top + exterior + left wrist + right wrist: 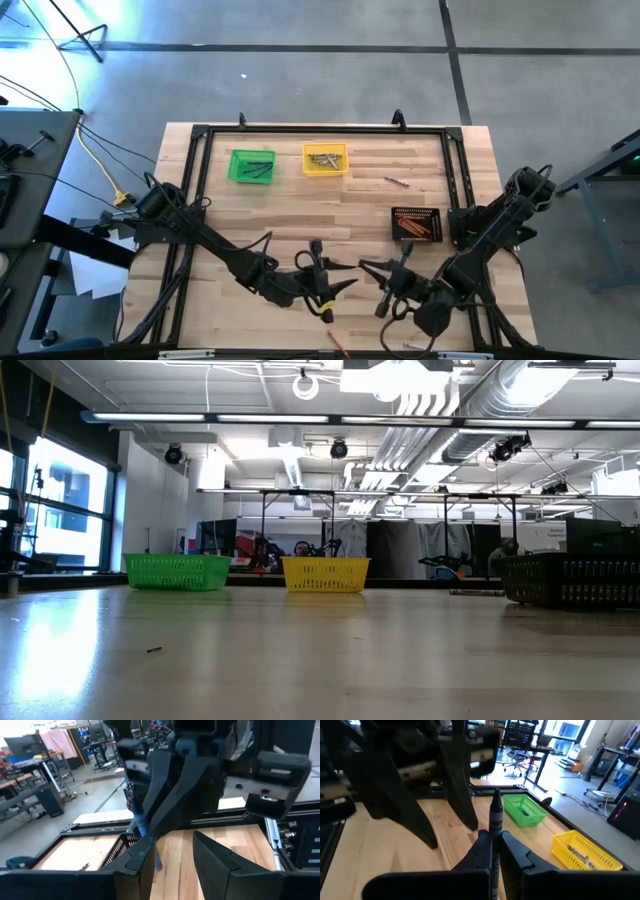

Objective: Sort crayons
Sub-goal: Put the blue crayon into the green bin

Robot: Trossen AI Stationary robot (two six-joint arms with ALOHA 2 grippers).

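Note:
My right gripper point(366, 267) is near the table's front middle, shut on a grey crayon point(496, 815). My left gripper point(350, 279) faces it from the left, open, with its fingers point(220, 865) close to the right gripper's tips. The same crayon shows bluish in the left wrist view point(148, 837), beside the left gripper's one finger; whether they touch I cannot tell. A loose crayon point(397, 181) lies flat on the table at the far right, and an orange one point(337, 340) lies by the near edge. My right gripper pinches the grey crayon near its middle between its two fingers. The crayon stands roughly upright across the fingers, and its pointed end point(496, 796) sticks up. It is lifted clear of the table.
A green bin point(251, 166) with dark crayons and a yellow bin point(325, 159) with several crayons stand at the far side. A black bin point(417, 224) with orange-red crayons stands at the right. A black frame point(320, 129) runs round the table top.

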